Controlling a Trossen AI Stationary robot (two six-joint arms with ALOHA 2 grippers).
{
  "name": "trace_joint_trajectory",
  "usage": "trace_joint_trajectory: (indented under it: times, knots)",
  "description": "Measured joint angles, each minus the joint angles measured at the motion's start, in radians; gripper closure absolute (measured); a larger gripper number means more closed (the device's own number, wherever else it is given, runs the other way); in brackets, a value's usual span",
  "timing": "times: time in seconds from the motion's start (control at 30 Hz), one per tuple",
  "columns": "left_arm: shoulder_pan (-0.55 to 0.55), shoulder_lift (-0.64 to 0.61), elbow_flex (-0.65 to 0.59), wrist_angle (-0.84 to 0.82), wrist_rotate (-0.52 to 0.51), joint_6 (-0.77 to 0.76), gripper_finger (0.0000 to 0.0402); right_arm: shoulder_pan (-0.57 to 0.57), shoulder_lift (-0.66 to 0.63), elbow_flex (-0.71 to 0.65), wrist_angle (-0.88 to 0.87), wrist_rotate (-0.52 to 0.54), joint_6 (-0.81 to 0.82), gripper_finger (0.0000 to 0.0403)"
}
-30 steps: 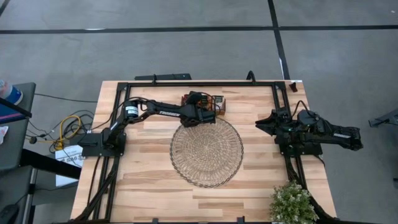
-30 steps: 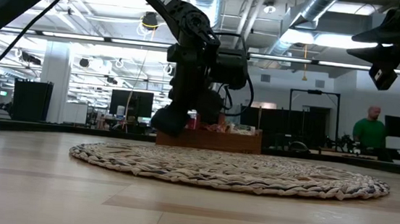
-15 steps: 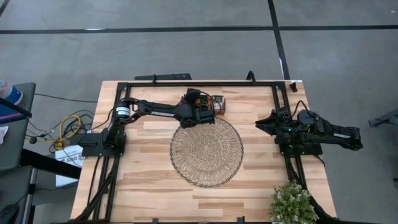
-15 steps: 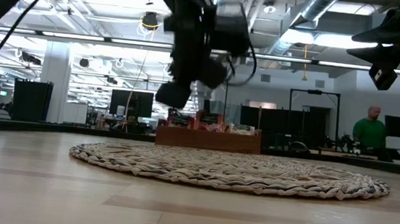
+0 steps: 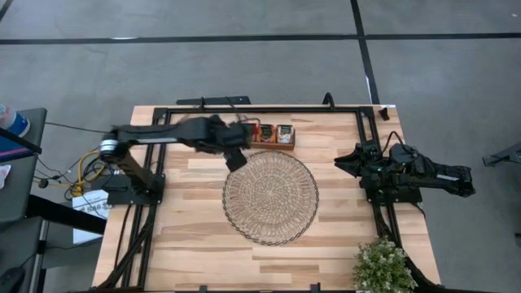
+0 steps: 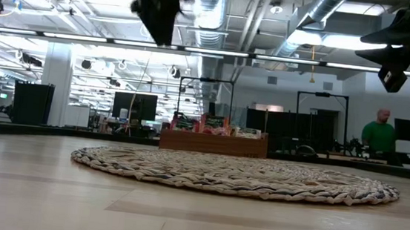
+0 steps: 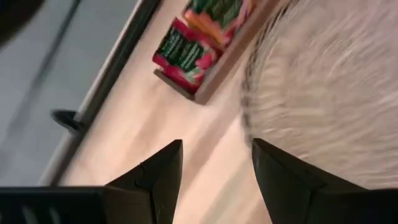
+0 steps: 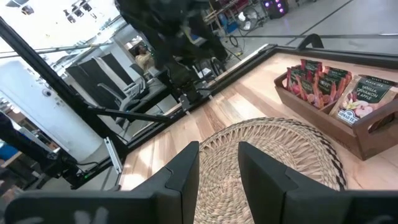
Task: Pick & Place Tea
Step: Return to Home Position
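1. One potted plant (image 5: 381, 264) stands at the near right corner of the table (image 5: 195, 244).
2. One round woven mat (image 5: 270, 198) lies at mid-table.
3. The right gripper (image 5: 342, 163) is held above the table's right side and points toward the mat. Its fingers are slightly apart and hold nothing.
4. The left gripper (image 5: 235, 159) is raised high over the mat's far left rim, near the tray's left end. Its fingers are about half open, with nothing between them.
5. One wooden tray (image 8: 323, 121) sits just beyond the mat.
   - The red-orange tea sachets (image 8: 314, 84) stand upright toward its left end.
   - The pale tea sachets (image 8: 364, 93) stand at its right end.
   - At least four red and two pale ones show, but a full count cannot be told.
   - Their dark labels carry print too small to read.
6. One person in a green top (image 6: 377, 134) is in the room beyond.
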Motion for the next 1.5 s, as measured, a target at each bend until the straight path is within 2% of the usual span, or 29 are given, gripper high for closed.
trace_joint_trajectory:
  times: [0.1,0.23,0.33,0.6,0.83,1.03,1.3,1.5]
  knots:
    - [-0.021,-0.081,0.0,0.015,0.017,-0.089,0.0216,-0.001,0.0,0.0,0.0,0.0,-0.005,0.03]
    - [-0.08,-0.146,-0.003,0.026,-0.017,-0.102,0.0216,-0.001,-0.001,0.0,-0.002,-0.007,0.065,0.03]
    - [-0.128,-0.197,-0.05,0.08,-0.067,-0.104,0.0216,0.0,-0.002,0.0,-0.001,-0.029,0.056,0.03]
    - [-0.218,-0.392,-0.418,0.406,-0.059,-0.202,0.0216,0.0,-0.002,0.0,0.073,-0.154,-0.016,0.03]
    - [-0.247,-0.559,-0.698,0.71,-0.062,-0.221,0.0216,0.0,-0.002,0.0,0.086,-0.156,-0.035,0.03]
    - [-0.247,-0.707,-0.893,0.792,-0.064,-0.215,0.0216,-0.001,-0.002,0.0,0.082,-0.133,-0.022,0.03]
    - [-0.246,-1.003,-1.137,1.026,-0.059,-0.153,0.0216,0.0,-0.002,0.0,0.184,-0.138,-0.183,0.03]
    - [-0.247,-1.15,-1.274,1.088,-0.012,-0.127,0.0216,0.0,-0.002,0.0,0.21,-0.146,-0.262,0.03]
